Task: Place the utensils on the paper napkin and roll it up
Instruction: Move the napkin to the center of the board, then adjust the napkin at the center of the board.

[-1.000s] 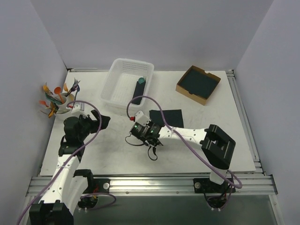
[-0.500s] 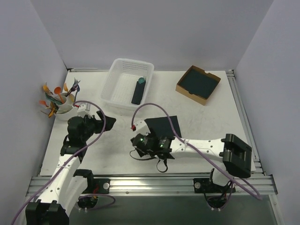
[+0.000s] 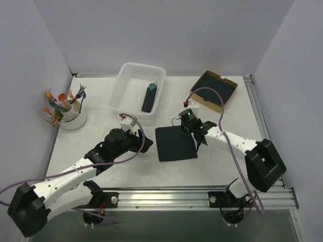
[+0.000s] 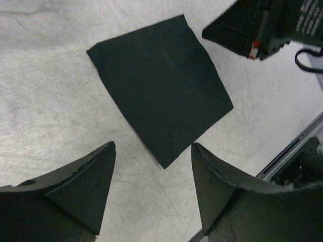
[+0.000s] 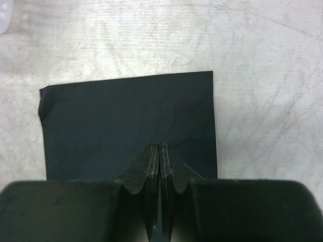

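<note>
The paper napkin (image 3: 175, 144) lies flat and unrolled mid-table, a dark square (image 4: 161, 96) with nothing on it. My right gripper (image 3: 196, 137) is shut, its tips (image 5: 160, 147) low over the napkin (image 5: 126, 116) near its right edge, nothing visibly pinched. My left gripper (image 3: 139, 142) hovers open just left of the napkin. In the left wrist view its fingers (image 4: 103, 166) frame the sheet's nearest corner, apart from it. Orange utensils (image 3: 61, 98) stand in a white cup (image 3: 74, 121) at the far left.
A white basket (image 3: 127, 80) at the back holds a dark roll with a teal tip (image 3: 149, 97). A cardboard box (image 3: 201, 98) with dark sheets sits back right. The metal rail (image 3: 166, 194) runs along the near edge. Purple cables loop over both arms.
The napkin slid nearer and now lies square. My right gripper swung from the napkin's left side to its far right corner. My left arm reached from the cup area toward the napkin.
</note>
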